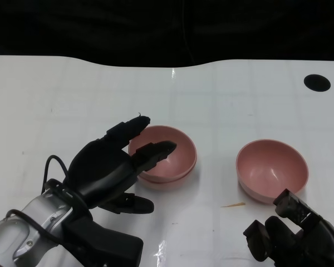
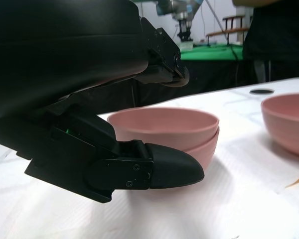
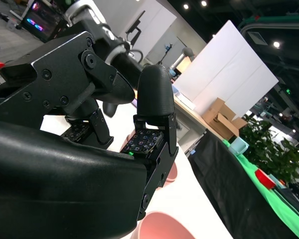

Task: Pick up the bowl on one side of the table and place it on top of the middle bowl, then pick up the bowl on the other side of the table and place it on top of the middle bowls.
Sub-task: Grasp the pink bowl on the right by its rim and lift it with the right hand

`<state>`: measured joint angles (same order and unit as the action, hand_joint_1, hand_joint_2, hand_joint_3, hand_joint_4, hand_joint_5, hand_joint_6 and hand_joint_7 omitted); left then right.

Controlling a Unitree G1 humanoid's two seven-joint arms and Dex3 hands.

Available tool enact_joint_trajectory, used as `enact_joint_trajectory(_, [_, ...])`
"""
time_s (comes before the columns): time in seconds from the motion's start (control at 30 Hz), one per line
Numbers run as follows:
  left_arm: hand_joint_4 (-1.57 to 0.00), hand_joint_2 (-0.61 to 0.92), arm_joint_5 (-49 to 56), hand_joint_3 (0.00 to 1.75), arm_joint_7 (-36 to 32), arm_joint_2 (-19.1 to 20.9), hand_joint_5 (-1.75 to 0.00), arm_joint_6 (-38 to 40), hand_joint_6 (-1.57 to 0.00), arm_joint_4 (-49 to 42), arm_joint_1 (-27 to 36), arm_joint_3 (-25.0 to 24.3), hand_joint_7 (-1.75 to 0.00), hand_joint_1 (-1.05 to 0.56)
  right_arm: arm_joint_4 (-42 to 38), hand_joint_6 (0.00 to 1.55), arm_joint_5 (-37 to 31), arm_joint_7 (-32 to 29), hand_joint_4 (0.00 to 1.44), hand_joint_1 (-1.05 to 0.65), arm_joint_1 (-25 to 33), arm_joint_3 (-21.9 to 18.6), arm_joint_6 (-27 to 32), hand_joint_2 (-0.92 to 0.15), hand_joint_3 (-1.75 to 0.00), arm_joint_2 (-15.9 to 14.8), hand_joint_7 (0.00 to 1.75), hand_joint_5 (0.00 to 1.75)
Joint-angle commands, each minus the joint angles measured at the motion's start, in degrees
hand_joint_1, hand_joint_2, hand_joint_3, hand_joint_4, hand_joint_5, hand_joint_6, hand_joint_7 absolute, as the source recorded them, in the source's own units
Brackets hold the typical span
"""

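Pink stack of 2 bowls (image 1: 166,161) sits mid-tabletop, your left hand (image 1: 108,167) spread around it, gripping nothing. You have 1 pink bowl (image 1: 271,169) left toward the right edge; your right hand (image 1: 292,233) waits with nearly closed fingers holding nothing.

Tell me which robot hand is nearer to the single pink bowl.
Right. The right robot hand sits just below the single pink bowl; the left robot hand is over at the stacked bowls.

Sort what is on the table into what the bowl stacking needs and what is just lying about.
For the job:
- stacked bowls, two nested in the middle
- single bowl near the right hand
- left hand, open at the stack

Lying about:
- small stick between the bowls
- black round hole in the table
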<state>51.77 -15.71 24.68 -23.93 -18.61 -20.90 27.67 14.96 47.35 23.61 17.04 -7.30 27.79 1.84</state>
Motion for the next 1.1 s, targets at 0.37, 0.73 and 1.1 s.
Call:
enact_joint_trajectory(0.37, [-0.26, 0.91, -10.0, 0.02, -0.7, 2.2, -0.10, -6.5, -0.52, 9.8, 8.6, -9.8, -0.02, -0.60, 0.1, 0.78, 0.1, 0.3, 0.80, -0.05, 0.2, -0.7, -0.5, -0.51, -1.15, -0.8, 1.45, 1.75])
enact_joint_trajectory(0.73, [-0.26, 0.92, -71.3, 0.12, 23.1, 0.0, -1.16, 16.4, -0.55, 34.2, 25.6, -19.3, -0.02, -0.29, -1.0, 0.77, 0.0, 1.4, 0.80, -0.05, -0.5, -1.0, -0.9, -0.52, -1.13, -1.1, 1.45, 1.75])
enact_joint_trajectory(1.1, [0.00, 0.91, -94.0, 0.26, 26.0, 1.8, -1.67, 33.1, -0.56, 41.9, 30.0, -25.8, -0.06, -0.20, -1.2, 0.77, 0.0, 1.5, 0.80, -0.04, -0.5, -1.1, -1.1, -0.53, -1.12, -0.9, 1.48, 1.75])
